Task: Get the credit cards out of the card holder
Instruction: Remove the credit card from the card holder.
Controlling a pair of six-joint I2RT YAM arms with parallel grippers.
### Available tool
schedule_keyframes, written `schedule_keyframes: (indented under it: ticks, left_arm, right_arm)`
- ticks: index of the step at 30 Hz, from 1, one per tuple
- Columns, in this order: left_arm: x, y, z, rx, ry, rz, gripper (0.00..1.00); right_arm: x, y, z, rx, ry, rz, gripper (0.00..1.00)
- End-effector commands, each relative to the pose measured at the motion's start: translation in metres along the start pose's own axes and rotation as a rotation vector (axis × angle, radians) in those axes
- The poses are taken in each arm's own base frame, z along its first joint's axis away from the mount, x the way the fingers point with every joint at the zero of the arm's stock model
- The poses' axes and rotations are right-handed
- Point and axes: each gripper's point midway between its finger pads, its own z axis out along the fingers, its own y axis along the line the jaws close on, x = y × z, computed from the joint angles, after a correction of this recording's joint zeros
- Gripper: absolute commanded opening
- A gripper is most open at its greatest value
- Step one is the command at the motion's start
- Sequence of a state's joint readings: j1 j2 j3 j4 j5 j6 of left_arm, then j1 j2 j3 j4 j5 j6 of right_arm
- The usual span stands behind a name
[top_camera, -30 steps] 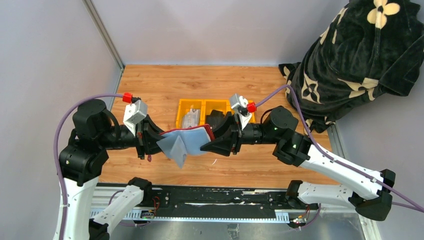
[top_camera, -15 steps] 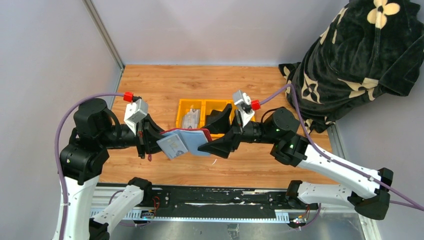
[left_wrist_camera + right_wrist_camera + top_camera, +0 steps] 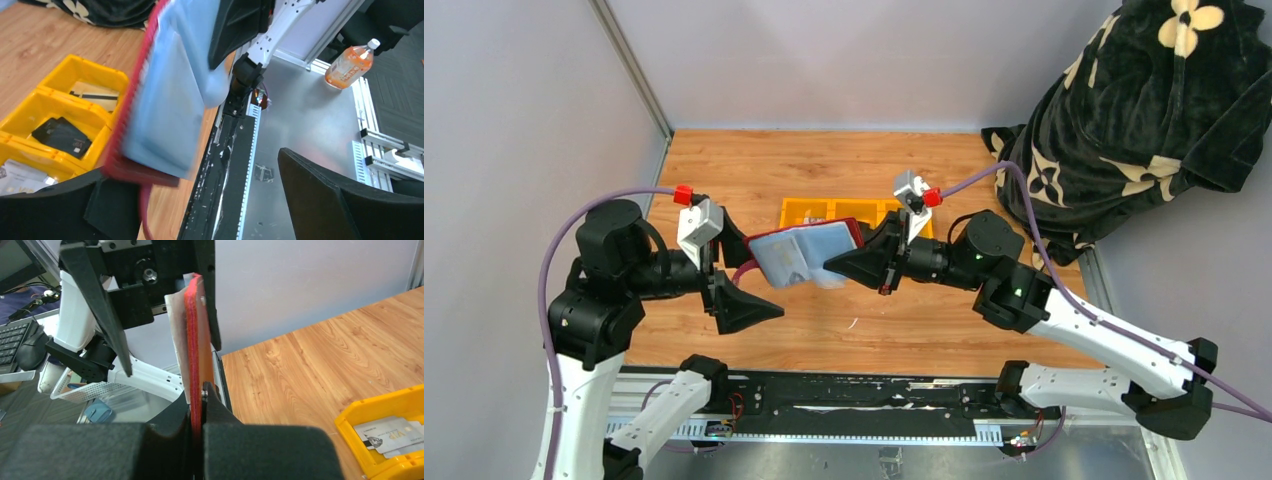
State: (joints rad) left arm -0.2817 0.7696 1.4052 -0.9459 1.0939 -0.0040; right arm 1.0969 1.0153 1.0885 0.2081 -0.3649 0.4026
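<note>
Above the table, just near of the yellow tray (image 3: 796, 209), your right gripper (image 3: 832, 268) pinches the card holder (image 3: 804, 252) by its right edge, sleeves upward, likely so your wide-spread, empty left gripper (image 3: 760, 281) can reach a card.

The desk (image 3: 754, 165) is a brown wooden board with plank grain running side to side. A yellow tray (image 3: 796, 208) with three compartments lies flat on it, just beyond the right hand (image 3: 832, 270) and farther out than the left hand (image 3: 762, 280), roughly between the two. Well off to the right of the right hand, a black cloth bundle (image 3: 1124, 120) with cream flowers sits heaped on the desk's far right corner.
</note>
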Motion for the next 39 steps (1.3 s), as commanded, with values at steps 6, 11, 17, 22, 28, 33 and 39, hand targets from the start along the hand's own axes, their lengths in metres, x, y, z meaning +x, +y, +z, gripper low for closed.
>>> schedule_keyframes:
  ticks: [6,11,17,22,28,33,39]
  left_arm:
    - [0.015,-0.001,0.001,0.017,0.008,0.013,1.00]
    - [-0.015,-0.009,0.006,0.068,-0.135,-0.072,0.87]
    - [-0.036,-0.012,0.006,0.074,-0.238,-0.124,0.59]
    - [-0.046,-0.011,0.003,0.037,-0.277,-0.104,0.23]
    - [-0.052,-0.017,0.002,0.056,-0.276,-0.103,0.07]
    - [-0.044,-0.014,0.005,0.068,-0.223,-0.132,0.00]
    - [-0.022,0.005,0.010,0.015,-0.129,-0.171,0.00]
  right_arm:
    - [-0.034,0.014,-0.025,0.030,-0.035,-0.033,0.00]
    - [-0.035,0.028,-0.017,-0.067,-0.071,0.017,0.00]
    - [-0.040,0.032,-0.011,-0.117,-0.165,0.118,0.00]
    - [-0.040,0.032,-0.010,-0.128,-0.202,0.153,0.00]
    - [-0.032,0.028,-0.010,-0.115,-0.184,0.196,0.13]
    - [-0.039,0.012,-0.025,-0.039,-0.176,0.155,0.61]
    - [-0.035,0.021,-0.018,-0.092,-0.070,0.062,0.76]
